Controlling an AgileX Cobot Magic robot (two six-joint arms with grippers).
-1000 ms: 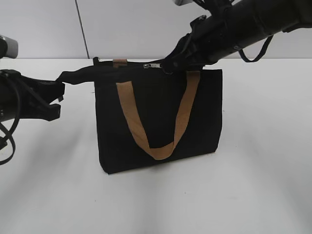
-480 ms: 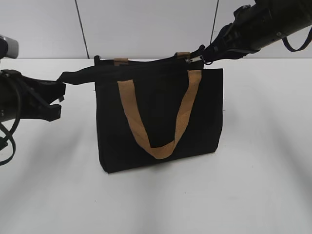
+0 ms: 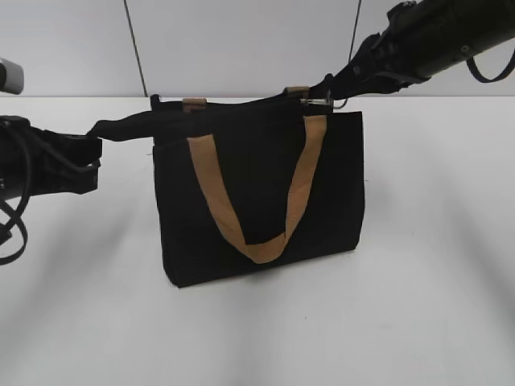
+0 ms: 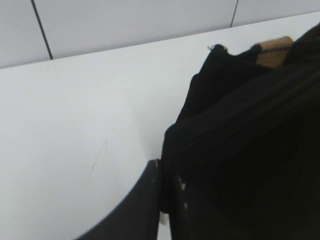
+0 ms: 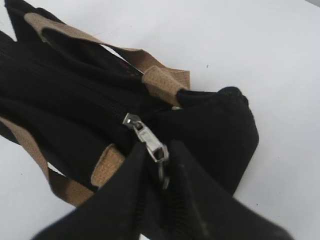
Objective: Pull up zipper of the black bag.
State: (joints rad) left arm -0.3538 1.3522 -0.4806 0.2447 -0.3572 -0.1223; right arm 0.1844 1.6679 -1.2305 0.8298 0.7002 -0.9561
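Note:
The black bag (image 3: 257, 193) stands upright on the white table with tan strap handles. My left gripper (image 3: 90, 153) is shut on a black fabric tab at the bag's left top corner, pulling it taut; in the left wrist view the jaws (image 4: 165, 192) pinch the black cloth of the bag (image 4: 250, 140). My right gripper (image 3: 336, 90) is opening at the ring of the silvery zipper pull (image 3: 320, 100) near the bag's right top end. The right wrist view shows the pull (image 5: 149, 141) on the zipper line, its ring between my fingertips (image 5: 162, 172), and the bag (image 5: 210, 120).
White table (image 3: 426, 265) all around the bag, with a grey wall behind. The front tan handle (image 3: 257, 241) hangs down the bag's face. My left arm's cables (image 3: 12, 225) hang at the left edge.
My right gripper has drawn the zipper pull from the bag's middle to near its right end. The bag has shifted slightly left. The left gripper keeps its hold.

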